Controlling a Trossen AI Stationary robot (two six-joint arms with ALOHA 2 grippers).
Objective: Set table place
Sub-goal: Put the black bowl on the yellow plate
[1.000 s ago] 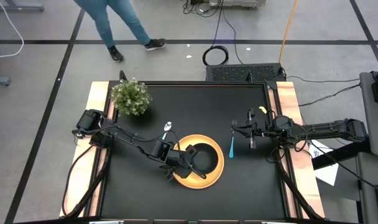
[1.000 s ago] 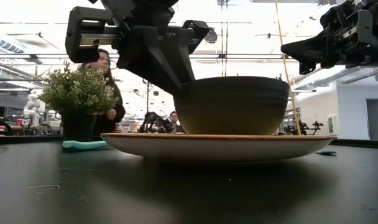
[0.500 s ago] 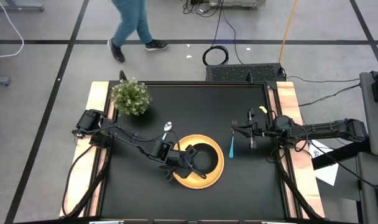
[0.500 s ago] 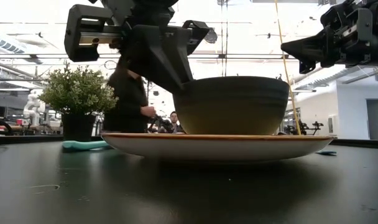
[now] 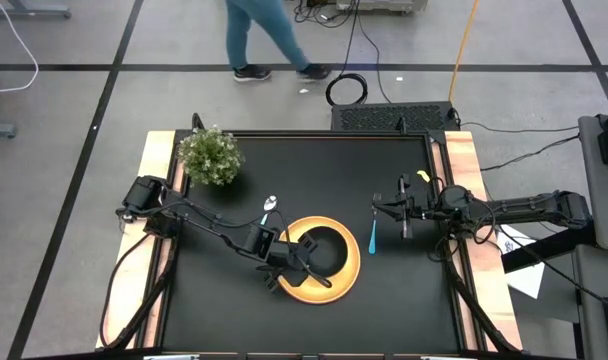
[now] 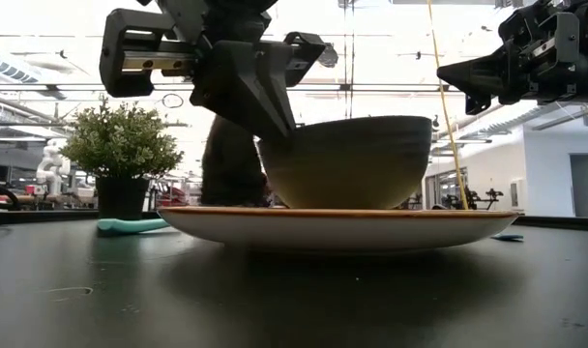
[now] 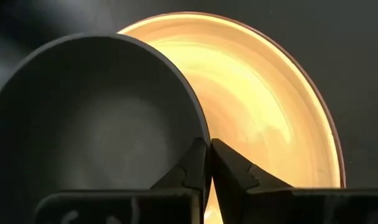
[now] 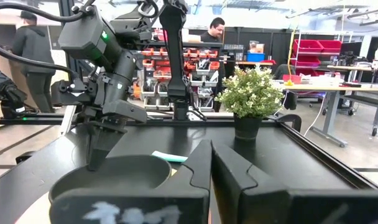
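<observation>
The round yellow plate [image 5: 336, 284] lies on the black table [image 5: 404, 300], with the black bowl [image 5: 329, 252] on it. My left gripper [image 5: 304, 254] is shut on the bowl's rim, on the side toward the table's left. The teal-handled spoon [image 5: 268, 212] lies flat just left of the plate, and the teal-handled fork [image 5: 372, 238] lies flat right of it. My right gripper [image 5: 379, 207] is shut and empty. It hovers above the table beside the fork, as the low view [image 6: 468, 82] shows. My left gripper [image 7: 207, 149] pinches the bowl's rim [image 7: 200, 124], one finger inside the bowl and one outside. The fingers [image 6: 275, 116] slant down from above and from the table's left. The bowl [image 6: 357, 159] stands on the plate [image 6: 338, 224], slightly tilted.
A small bushy potted plant [image 5: 211, 155] stands at the table's far left corner. A person [image 5: 269, 35] walks on the floor beyond the far edge. Bare black tabletop lies near the front edge and at the far middle.
In the low view the bowl has shifted a little toward the table's left on the plate, with my left gripper still on its rim. The person beyond the table has walked toward the right.
</observation>
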